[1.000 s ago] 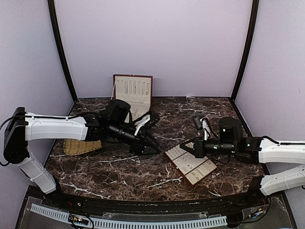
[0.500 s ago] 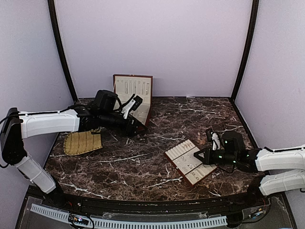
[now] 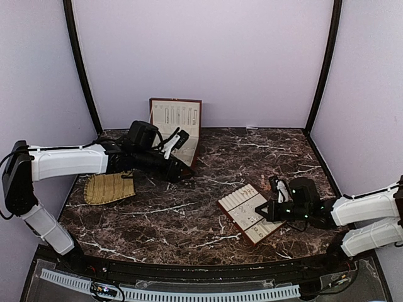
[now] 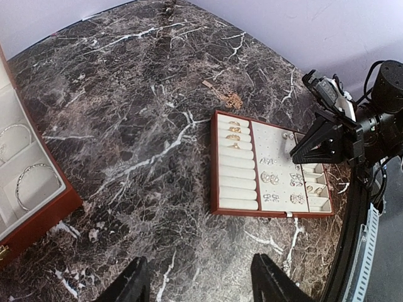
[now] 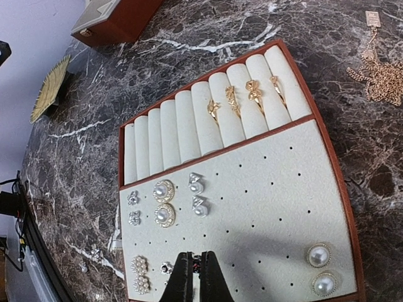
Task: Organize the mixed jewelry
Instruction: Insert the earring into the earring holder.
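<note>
The cream slotted tray (image 5: 264,189) holds gold rings (image 5: 255,91) in its rolls and pearl and silvery studs (image 5: 162,201) on its pin board. My right gripper (image 5: 196,269) is shut on a tiny stud, tips down on the board beside a matching stud (image 5: 165,267). In the top view it (image 3: 261,211) is at the tray's (image 3: 242,202) right side. My left gripper (image 4: 201,283) hangs open and empty above bare marble, near the red-brown box (image 4: 38,220), in which lie two silvery bangles (image 4: 28,185). It (image 3: 178,168) hovers in front of the box (image 3: 176,119).
A woven straw mat (image 3: 108,187) lies at the left. A gold chain (image 5: 378,78) sits on the marble beyond the tray. A small silvery piece (image 5: 95,252) lies on the table by the tray's near corner. Purple walls close in the back and sides.
My left arm has pulled back from the table's middle to the box, its jaws opening wider. My right gripper has drawn right and come down onto the tray's stud board.
</note>
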Controlling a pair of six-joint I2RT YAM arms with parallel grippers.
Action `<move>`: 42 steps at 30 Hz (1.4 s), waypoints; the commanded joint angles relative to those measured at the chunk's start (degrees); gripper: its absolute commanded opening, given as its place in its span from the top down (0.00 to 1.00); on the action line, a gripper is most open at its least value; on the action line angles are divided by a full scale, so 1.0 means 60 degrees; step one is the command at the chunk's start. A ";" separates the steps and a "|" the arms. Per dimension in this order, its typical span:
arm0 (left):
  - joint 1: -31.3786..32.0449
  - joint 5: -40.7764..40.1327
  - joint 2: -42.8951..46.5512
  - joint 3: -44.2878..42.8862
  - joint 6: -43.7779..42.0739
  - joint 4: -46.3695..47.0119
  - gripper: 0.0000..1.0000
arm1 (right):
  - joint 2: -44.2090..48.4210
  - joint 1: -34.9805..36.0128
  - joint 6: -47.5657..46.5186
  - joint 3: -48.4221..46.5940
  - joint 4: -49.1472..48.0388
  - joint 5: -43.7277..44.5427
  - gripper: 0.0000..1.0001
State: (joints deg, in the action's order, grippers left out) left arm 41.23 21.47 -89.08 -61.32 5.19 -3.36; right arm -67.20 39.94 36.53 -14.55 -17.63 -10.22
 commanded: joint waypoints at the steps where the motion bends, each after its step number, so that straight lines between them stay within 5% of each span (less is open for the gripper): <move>1: -0.0051 -0.0003 0.0011 -0.0292 0.0043 -0.0078 0.43 | -0.0224 -0.0073 -0.0031 0.0154 -0.0703 0.0036 1.00; 37: -0.0058 0.0094 -0.0074 -0.0317 0.0032 -0.0100 0.43 | -0.0725 -0.0065 -0.0247 0.0428 -0.0831 -0.0068 1.00; 42: -0.0049 0.0120 -0.0058 -0.0322 0.0036 -0.0100 0.43 | -0.0452 -0.0064 -0.0269 0.0373 -0.0511 0.0078 0.93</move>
State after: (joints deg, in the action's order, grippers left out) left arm 41.23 21.58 -90.00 -61.80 5.19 -3.53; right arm -70.96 39.94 35.51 -12.95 -22.52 -11.55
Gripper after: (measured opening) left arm 0.574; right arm 0.040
